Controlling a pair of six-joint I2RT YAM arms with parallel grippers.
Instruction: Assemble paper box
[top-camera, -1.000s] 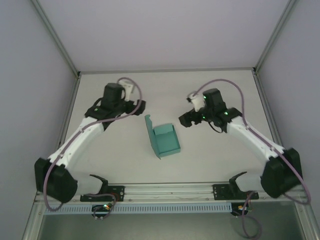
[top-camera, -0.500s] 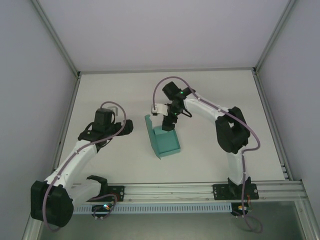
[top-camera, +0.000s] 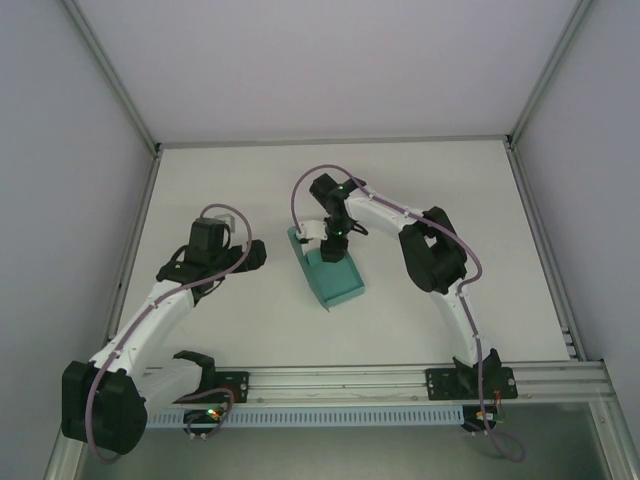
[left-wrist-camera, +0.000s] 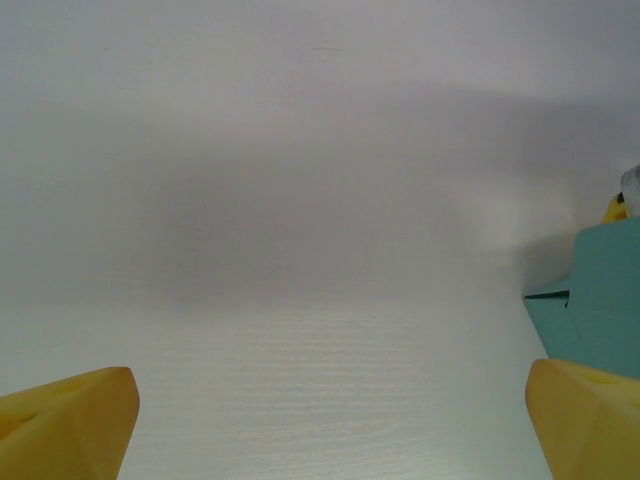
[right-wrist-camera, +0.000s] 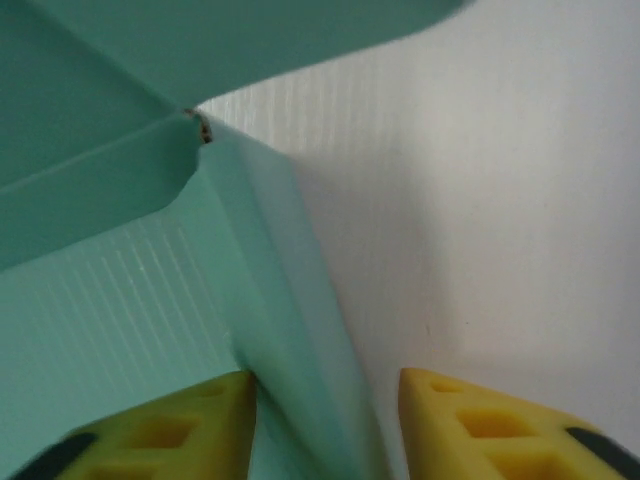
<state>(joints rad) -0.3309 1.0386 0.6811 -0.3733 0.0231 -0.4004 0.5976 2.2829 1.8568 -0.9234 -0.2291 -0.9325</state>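
The teal paper box (top-camera: 343, 285) lies near the middle of the white bench (top-camera: 250, 330). It is an open tray, and its long axis slants away to the left. Left of the box and apart from it, the left claw (top-camera: 256, 254) hovers with its jaws spread wide. Its wrist camera shows the two yellow fingertips (left-wrist-camera: 75, 420) at the bottom corners with bare bench between them, and a corner of the box at the right edge. At the box's far end the right claw (top-camera: 334, 246) points down into the tray. Its jaws stand close on either side of one wall (right-wrist-camera: 300, 330), with one finger inside the tray and the other outside over the bench. Whether they pinch the wall I cannot tell. A flap (right-wrist-camera: 200, 40) leans above that corner.
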